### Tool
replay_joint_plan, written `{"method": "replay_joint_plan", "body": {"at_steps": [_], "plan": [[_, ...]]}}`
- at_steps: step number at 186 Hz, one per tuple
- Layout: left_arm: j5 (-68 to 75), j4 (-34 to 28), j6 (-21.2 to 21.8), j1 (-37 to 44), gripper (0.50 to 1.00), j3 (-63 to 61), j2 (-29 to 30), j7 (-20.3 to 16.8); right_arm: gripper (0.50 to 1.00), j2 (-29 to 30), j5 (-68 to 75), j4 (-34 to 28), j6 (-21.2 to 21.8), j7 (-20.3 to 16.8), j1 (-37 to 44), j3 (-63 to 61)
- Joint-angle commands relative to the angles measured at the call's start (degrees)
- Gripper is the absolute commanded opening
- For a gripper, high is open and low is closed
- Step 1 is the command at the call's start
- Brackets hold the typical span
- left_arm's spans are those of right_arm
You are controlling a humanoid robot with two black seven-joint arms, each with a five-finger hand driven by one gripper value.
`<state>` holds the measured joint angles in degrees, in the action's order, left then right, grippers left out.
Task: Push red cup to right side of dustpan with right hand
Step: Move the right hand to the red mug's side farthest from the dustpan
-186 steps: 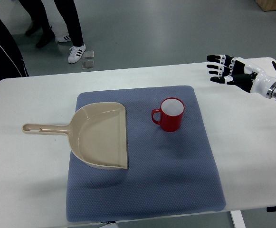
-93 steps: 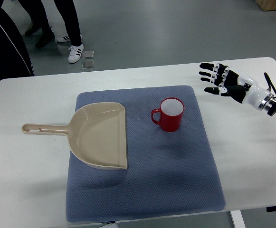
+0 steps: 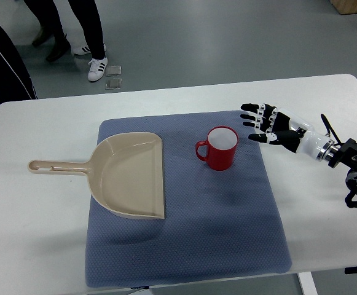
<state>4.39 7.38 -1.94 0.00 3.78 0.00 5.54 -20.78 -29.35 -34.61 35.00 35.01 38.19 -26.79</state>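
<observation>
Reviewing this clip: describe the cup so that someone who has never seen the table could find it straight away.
On the white table lies a blue-grey mat; a beige dustpan covers its left part. The red cup stands upright on the mat to the dustpan's right, handle toward the dustpan, with the right hand open just beyond it. It is the only red thing, white inside.

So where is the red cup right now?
The red cup stands on the blue mat, between the dustpan on its left and the open right hand.
</observation>
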Motion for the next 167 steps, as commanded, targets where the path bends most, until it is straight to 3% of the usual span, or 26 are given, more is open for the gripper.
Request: {"method": "replay_joint_plan", "body": {"at_steps": [1, 105, 167], "plan": [[0.0, 0.0, 0.0, 0.0, 1.000, 0.0, 0.0, 0.0, 0.934, 1.4, -0.1, 0.0, 0.0, 0.0, -0.8, 0.1], [0.0, 0.0, 0.0, 0.0, 1.000, 0.0, 0.0, 0.0, 0.934, 5.5, -2.6, -1.5, 0.0, 0.0, -1.7, -0.5], [0.0, 0.0, 0.0, 0.0, 1.000, 0.0, 0.0, 0.0, 0.934, 6.3, -2.8, -2.1, -3.0, 0.0, -1.9, -0.5]]}}
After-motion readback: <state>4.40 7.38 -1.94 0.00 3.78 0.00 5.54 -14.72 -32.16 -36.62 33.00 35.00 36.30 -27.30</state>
